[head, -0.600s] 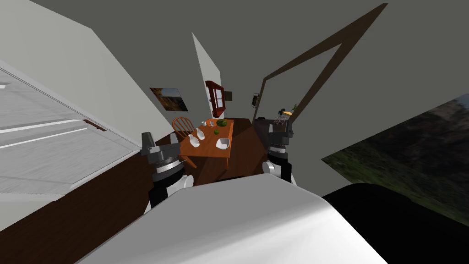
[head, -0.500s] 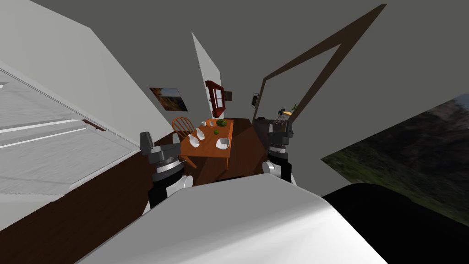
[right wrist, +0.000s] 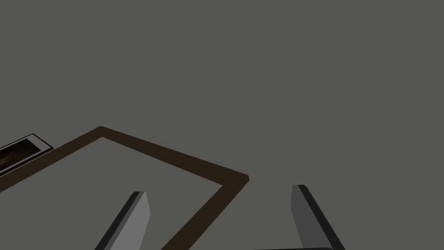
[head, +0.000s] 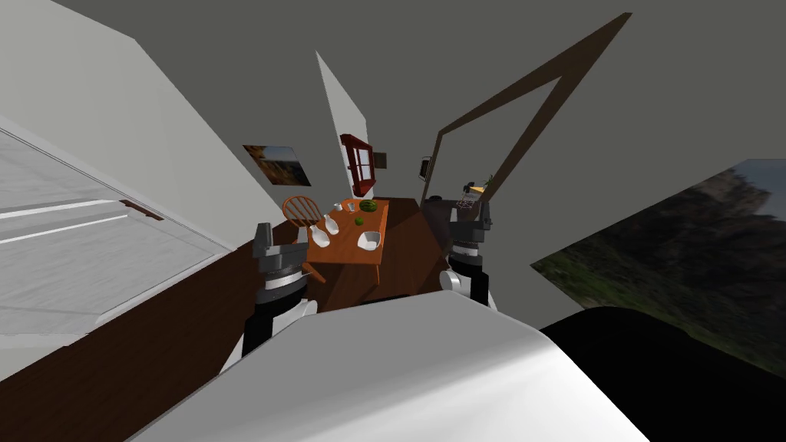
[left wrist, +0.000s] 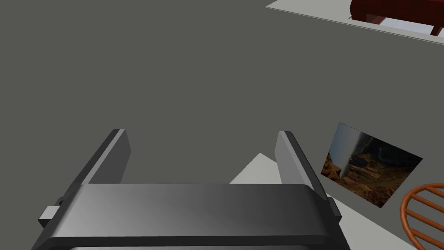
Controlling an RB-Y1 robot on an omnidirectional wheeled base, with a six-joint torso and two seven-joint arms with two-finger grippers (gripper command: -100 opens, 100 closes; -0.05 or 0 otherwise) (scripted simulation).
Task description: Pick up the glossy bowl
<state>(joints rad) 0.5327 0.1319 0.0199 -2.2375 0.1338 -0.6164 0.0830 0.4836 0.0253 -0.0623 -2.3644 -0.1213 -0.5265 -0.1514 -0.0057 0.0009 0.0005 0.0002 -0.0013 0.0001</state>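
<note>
An orange-brown table (head: 347, 249) stands ahead of me across the dark floor. Three white things lie on it: a bowl (head: 371, 240) near its front right, and two vases on its left side. Whether the bowl is glossy I cannot tell from here. My left gripper (head: 263, 239) is raised to the left of the table, short of it, and its fingers (left wrist: 116, 155) stand open with nothing between them. My right gripper (head: 482, 218) is held up to the right of the table, its fingers (right wrist: 135, 217) open and empty.
A wooden chair (head: 299, 209) stands at the table's left side. A watermelon (head: 370, 206), a small green fruit (head: 358, 221) and a cup (head: 351, 206) sit at the table's far end. A dark-framed doorway (head: 460, 153) opens on the right. A black area (head: 652, 368) lies at lower right.
My left arm has swung right, toward the table's left edge. The whole view has shifted slightly, so my head or base has moved a little.
</note>
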